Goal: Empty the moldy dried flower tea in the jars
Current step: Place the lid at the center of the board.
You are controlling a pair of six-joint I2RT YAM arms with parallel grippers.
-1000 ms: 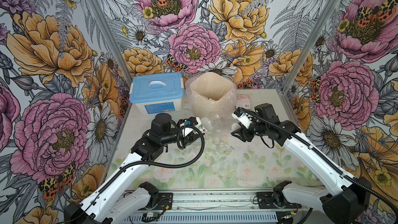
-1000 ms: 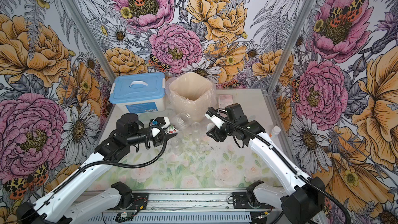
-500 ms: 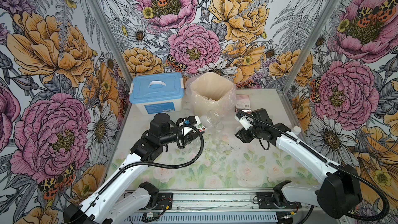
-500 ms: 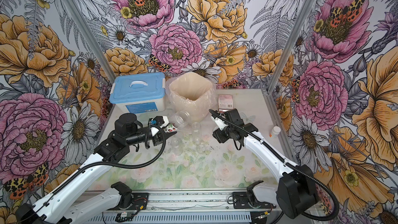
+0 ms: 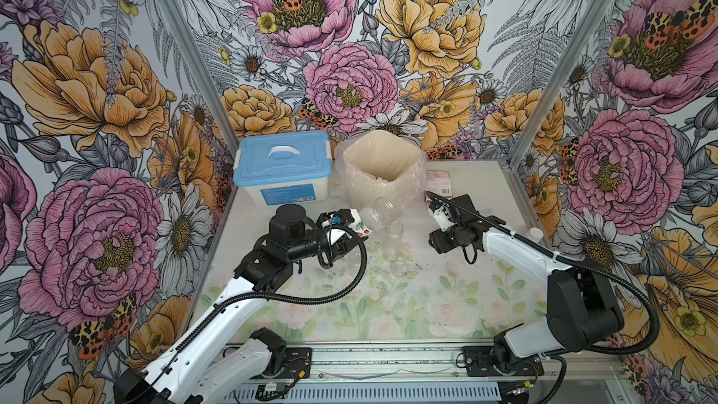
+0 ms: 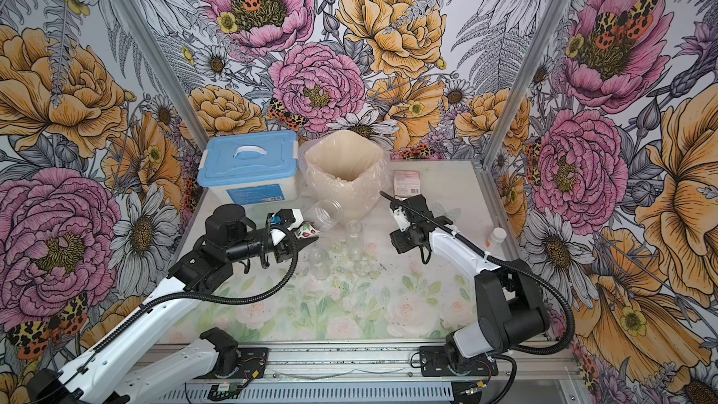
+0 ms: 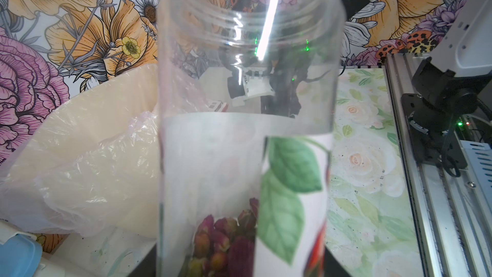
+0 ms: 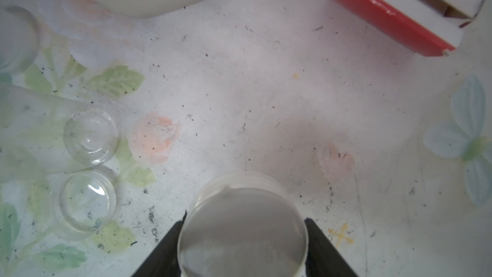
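Observation:
My left gripper (image 7: pixel 239 267) is shut on the wide labelled jar (image 7: pixel 245 81), which lies tilted with its open mouth toward my right arm. Moldy dried flower tea (image 7: pixel 221 238), dark red buds, sits at the jar's base near the jaws. In both top views the jar (image 5: pixel 375 214) (image 6: pixel 325 214) hangs beside the bin's front. My right gripper (image 8: pixel 243 246) is shut on a round white lid (image 8: pixel 242 225), low over the table to the right (image 5: pixel 438 242). Small clear jars (image 5: pixel 395 228) (image 8: pixel 90 135) rest on the table between the arms.
A blue-lidded white box (image 5: pixel 283 165) stands at the back left beside the bin. A red and white carton (image 5: pixel 439 182) (image 8: pixel 404 9) lies behind my right gripper. A tiny white-capped bottle (image 5: pixel 535 234) stands near the right edge. Dark crumbs speckle the printed tabletop (image 5: pixel 408 305).
My right arm has pulled back toward the front and right, lowering the lid closer to the table. The left arm and its jar have hardly moved.

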